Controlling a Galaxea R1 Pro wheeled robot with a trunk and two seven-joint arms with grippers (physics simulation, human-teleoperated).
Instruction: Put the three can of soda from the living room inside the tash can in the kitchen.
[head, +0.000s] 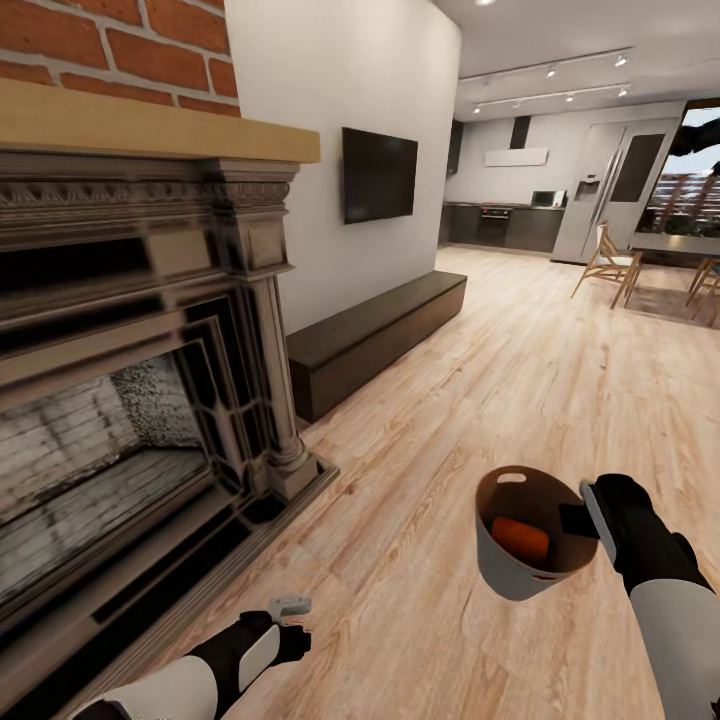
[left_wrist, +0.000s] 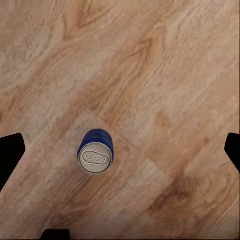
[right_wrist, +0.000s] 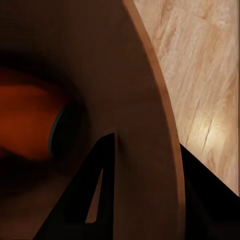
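Fireplace (head: 130, 380) at left, wood floor (head: 480, 390) ahead. Trash can (head: 528, 548) gripped at rim by right gripper (head: 583, 520), orange can (head: 520, 540) inside. Left gripper (head: 290, 606) spread wide (holding nothing) above upright blue can (left_wrist: 96, 151) on floor.

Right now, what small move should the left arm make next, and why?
Probably lower the left tool straight down over the blue soda can. The can stands upright on the wood floor, ungrasped, between the spread fingers, while the right tool holds the trash can by its rim.
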